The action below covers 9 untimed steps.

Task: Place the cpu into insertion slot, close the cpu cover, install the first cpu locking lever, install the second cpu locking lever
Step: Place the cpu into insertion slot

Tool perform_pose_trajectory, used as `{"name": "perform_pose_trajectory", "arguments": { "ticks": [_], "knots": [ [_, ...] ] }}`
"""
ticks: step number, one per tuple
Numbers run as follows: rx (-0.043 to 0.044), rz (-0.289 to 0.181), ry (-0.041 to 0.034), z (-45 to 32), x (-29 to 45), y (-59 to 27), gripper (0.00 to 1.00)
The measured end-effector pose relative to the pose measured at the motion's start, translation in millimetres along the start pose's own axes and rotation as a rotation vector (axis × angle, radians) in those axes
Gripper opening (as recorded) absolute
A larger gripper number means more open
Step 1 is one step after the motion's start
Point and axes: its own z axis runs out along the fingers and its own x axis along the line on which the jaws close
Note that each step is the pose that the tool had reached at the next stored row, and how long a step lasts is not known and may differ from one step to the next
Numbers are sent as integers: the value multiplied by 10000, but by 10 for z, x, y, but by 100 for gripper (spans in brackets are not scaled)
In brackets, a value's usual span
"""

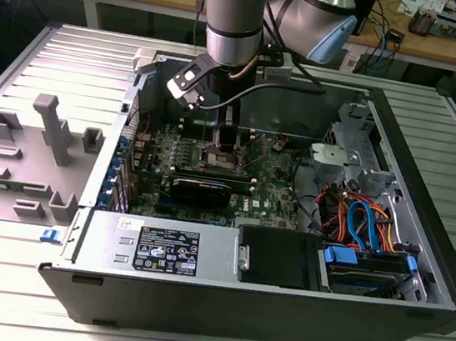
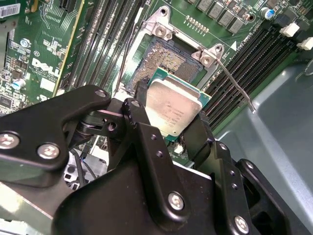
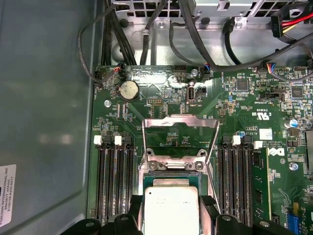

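even bright light w/ mild glare on cpu [image 3: 171, 213].

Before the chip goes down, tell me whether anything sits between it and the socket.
Nothing visible does. The gripper is shut on the cpu, held partly over the insertion slot, whose exposed pins are bare. The cpu cover stands swung open, and one locking lever sits off to one side.

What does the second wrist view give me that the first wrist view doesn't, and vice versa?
Second wrist view: the insertion slot with its pins bare beside the cpu, plus a thin metal lever. First wrist view: the cpu cover swung open, a coin battery and cables. Both wrist views: the cpu clamped between the jaws, plus memory slots.
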Motion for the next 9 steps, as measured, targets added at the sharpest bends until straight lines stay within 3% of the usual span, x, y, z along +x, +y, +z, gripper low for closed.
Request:
{"name": "perform_pose_trajectory", "arguments": {
  "ticks": [9],
  "knots": [
    [0,0,-1,1,0,0,54]
  ]
}}
